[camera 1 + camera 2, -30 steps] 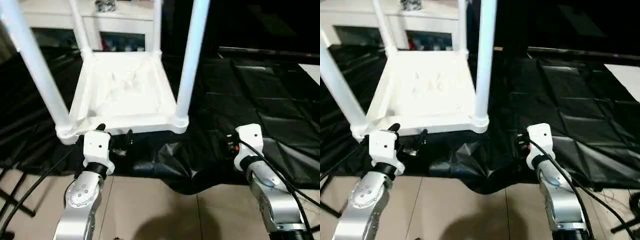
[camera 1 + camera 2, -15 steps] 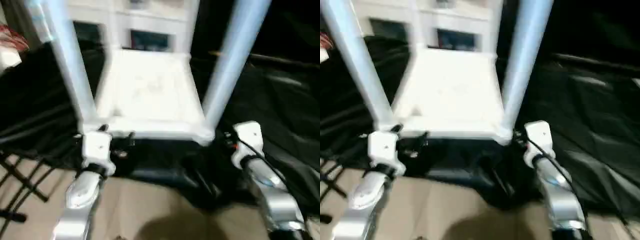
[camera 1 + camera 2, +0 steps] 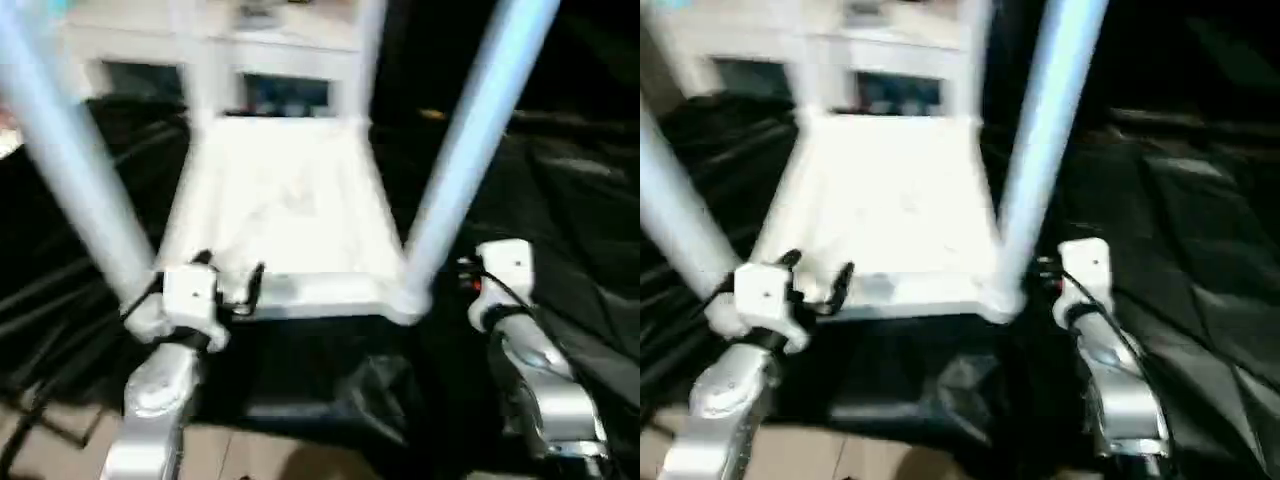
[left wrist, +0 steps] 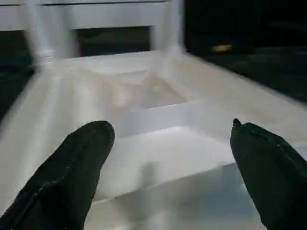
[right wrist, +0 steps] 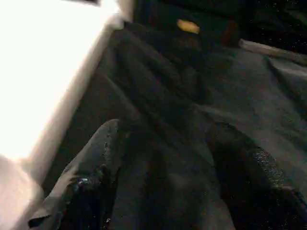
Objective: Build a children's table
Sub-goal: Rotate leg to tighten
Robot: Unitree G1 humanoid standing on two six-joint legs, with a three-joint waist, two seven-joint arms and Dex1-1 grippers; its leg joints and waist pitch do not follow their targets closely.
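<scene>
Children's table [image 3: 285,215] lies upturned just beyond left end effector [image 3: 228,285].

Staged indoor test space: black sheeting [image 3: 560,230] over a worktable on tiled floor [image 3: 60,450], white cabinet [image 3: 130,40] behind.

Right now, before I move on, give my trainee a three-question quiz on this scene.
1. True or false: the table lies upside down with its legs pointing up.
2. The left claw is: A) shut, B) open at the table's near edge, C) gripping a leg.
3. What covers the worktable under the children's table?

Key: 1 true. 2 B. 3 A black sheet.
</scene>
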